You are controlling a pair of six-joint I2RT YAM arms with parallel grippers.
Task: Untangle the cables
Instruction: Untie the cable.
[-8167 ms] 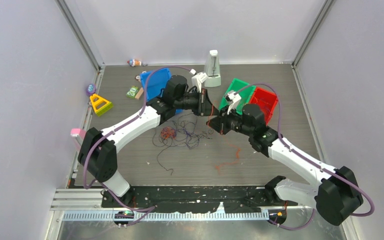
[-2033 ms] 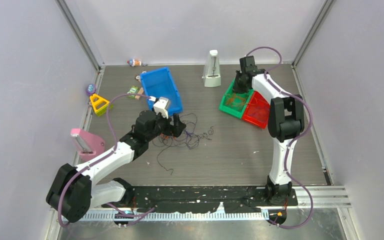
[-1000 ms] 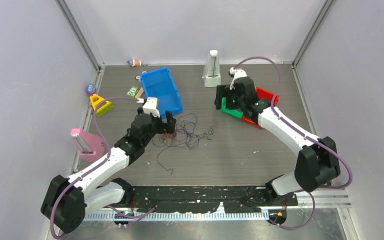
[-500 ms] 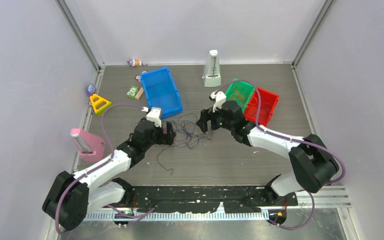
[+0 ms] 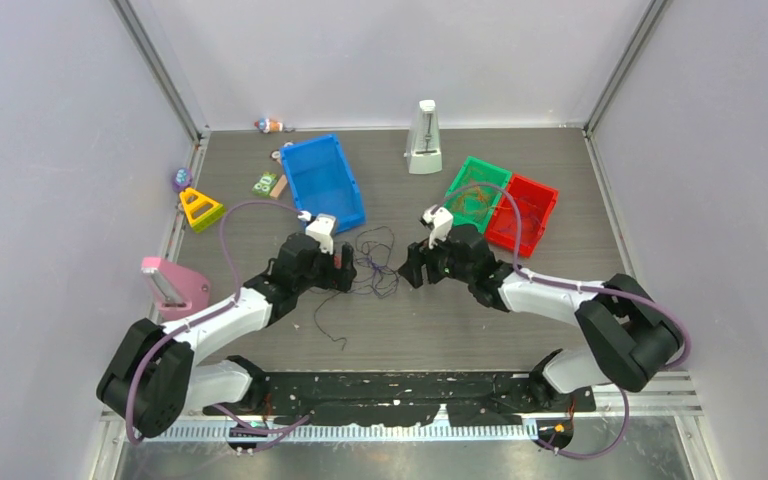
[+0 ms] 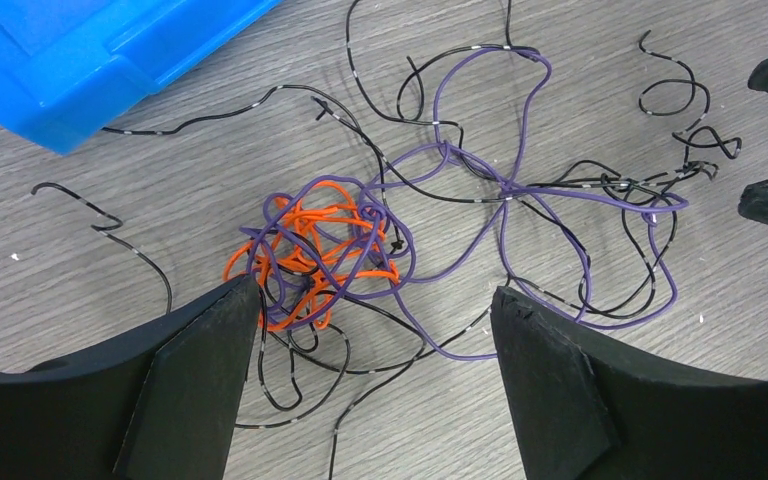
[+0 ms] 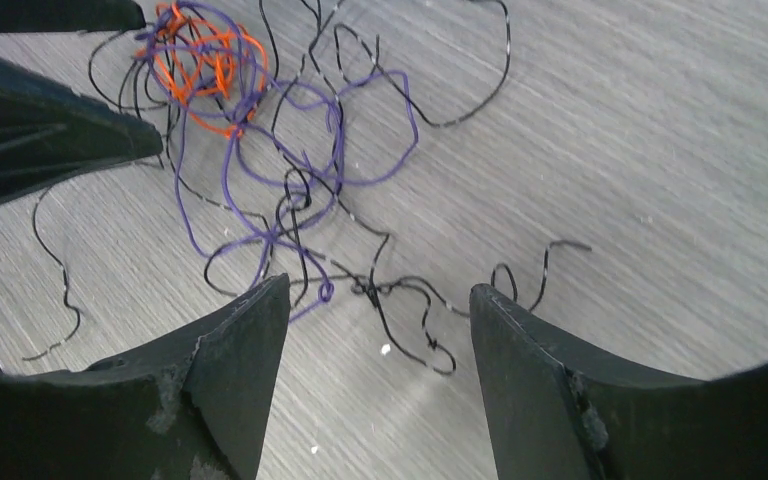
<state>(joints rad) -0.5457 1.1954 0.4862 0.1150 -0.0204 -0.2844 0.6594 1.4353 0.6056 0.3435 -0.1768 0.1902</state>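
The cables (image 5: pixel 370 268) lie on the grey table as a loose tangle. In the left wrist view an orange clump (image 6: pixel 315 250) is wound with purple loops (image 6: pixel 560 230) and thin black strands (image 6: pixel 420 120). My left gripper (image 5: pixel 345 272) is low at the tangle's left side. It is open (image 6: pixel 375 290), with strands lying on the table between its fingers and the orange clump just beyond its left finger. My right gripper (image 5: pixel 408 270) faces it from the tangle's right side. It is open too (image 7: pixel 379 287), over a black squiggle (image 7: pixel 410 310), holding nothing.
A blue bin (image 5: pixel 322 183) stands behind the left gripper. A green bin (image 5: pixel 477 195) and a red bin (image 5: pixel 525 210) sit at the back right. A white metronome-like object (image 5: pixel 425 125) is at the back, and a yellow triangle (image 5: pixel 200 208) and a pink object (image 5: pixel 172 285) at the left.
My right arm swung from the green bin down to the tangle's right side. My left gripper edged right to the clump. Both pairs of fingers narrowed slightly.
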